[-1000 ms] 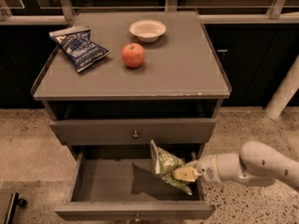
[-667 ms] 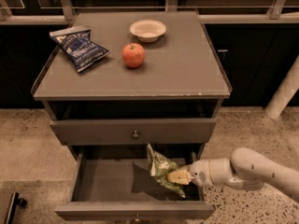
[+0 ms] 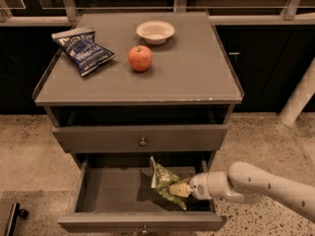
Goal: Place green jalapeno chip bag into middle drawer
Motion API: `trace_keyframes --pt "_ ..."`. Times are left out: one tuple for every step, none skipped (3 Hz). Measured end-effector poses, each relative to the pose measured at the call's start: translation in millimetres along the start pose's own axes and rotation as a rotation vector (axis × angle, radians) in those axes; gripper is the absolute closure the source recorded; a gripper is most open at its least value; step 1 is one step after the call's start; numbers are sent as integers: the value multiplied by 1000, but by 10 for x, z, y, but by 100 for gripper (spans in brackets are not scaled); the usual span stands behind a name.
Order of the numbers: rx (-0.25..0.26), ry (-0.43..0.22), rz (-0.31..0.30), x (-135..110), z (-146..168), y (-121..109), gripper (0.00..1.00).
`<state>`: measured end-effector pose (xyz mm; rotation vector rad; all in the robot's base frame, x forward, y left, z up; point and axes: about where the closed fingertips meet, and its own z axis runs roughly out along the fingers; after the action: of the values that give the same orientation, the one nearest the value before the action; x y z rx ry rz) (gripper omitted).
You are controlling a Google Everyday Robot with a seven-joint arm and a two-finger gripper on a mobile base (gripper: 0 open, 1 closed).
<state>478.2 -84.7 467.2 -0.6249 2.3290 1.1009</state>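
Observation:
The green jalapeno chip bag is crinkled light green with white patches and hangs tilted over the right part of the open middle drawer. The drawer is pulled out and shows its flat grey floor and low side walls. My gripper reaches in from the right on a white arm. It is shut on the bag's right end and holds it just above the drawer floor, inside the drawer's outline.
A closed grey drawer with a round knob sits above the open one. On the cabinet top are a dark blue chip bag, a red apple and a white bowl. A white post stands at right.
My arm has moved left with the green bag, carrying it further over the open drawer and slightly lower. Everything on the cabinet top has stayed put.

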Motion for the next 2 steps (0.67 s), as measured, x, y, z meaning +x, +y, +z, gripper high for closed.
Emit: trace_keyframes --pt "30 32 8 107 195 -101 100" --pt "50 73 27 225 329 -188 100"
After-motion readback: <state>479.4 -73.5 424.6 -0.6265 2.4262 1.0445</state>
